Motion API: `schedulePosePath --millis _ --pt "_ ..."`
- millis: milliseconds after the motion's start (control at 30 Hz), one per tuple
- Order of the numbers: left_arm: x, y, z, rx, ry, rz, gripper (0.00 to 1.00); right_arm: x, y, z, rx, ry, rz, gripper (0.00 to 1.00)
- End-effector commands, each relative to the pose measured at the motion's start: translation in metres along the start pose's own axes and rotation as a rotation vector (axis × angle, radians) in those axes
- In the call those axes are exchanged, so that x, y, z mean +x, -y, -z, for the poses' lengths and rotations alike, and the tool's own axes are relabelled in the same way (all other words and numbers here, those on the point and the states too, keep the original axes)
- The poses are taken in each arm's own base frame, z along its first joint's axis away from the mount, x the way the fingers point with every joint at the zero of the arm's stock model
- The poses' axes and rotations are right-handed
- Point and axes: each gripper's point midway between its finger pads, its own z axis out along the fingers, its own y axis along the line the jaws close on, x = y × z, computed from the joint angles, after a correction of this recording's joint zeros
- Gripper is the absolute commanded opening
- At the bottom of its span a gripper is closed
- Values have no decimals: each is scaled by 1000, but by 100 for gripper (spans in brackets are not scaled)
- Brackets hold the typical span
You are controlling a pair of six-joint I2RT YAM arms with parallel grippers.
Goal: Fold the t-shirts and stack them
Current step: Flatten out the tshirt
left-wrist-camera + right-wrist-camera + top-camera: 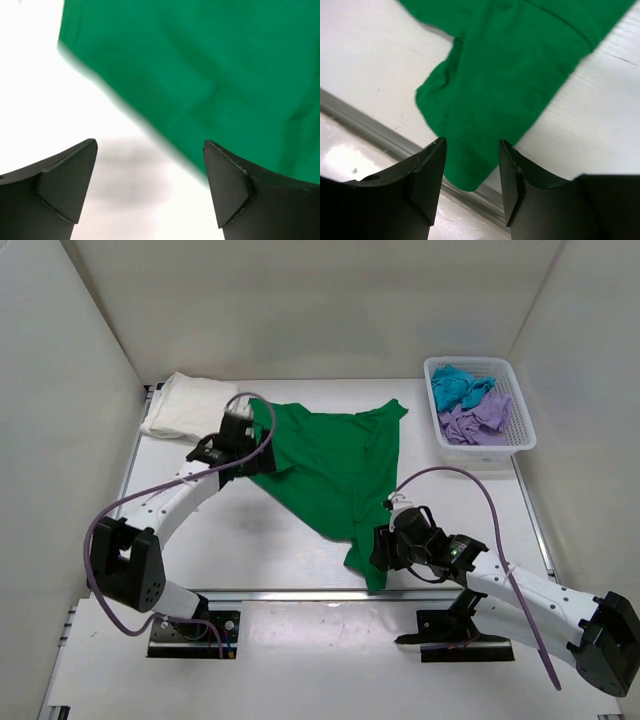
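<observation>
The bright green t-shirt (335, 465) lies spread and rumpled across the middle of the table. The cream-white t-shirt (188, 405) lies folded at the far left. The teal t-shirt (458, 386) and lilac t-shirt (478, 420) lie bunched in the basket. My left gripper (262, 445) is open and empty over the green shirt's left edge (210, 80). My right gripper (378, 548) is open and empty above the shirt's near corner (495, 100), which reaches the table's front edge.
The white lattice basket (524, 412) stands at the far right. White walls close in the table on three sides. A metal rail (365, 125) runs along the table's near edge, just under the shirt's tip.
</observation>
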Motion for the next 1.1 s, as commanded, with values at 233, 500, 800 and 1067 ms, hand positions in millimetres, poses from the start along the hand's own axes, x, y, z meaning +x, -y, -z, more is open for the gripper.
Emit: schedulePosePath --millis 233,500,800,1067 --pt "56 -36 -3 76 59 219 25 -8 -18 -2 -61 26 14 34" --pt "20 14 -22 223 156 419 54 -6 -17 -4 -49 16 20 1" --pt "25 35 -70 222 89 531 55 -17 -24 -3 -53 47 37 18" --pt "32 29 -90 156 79 575 54 -13 -24 -3 -66 39 37 19"
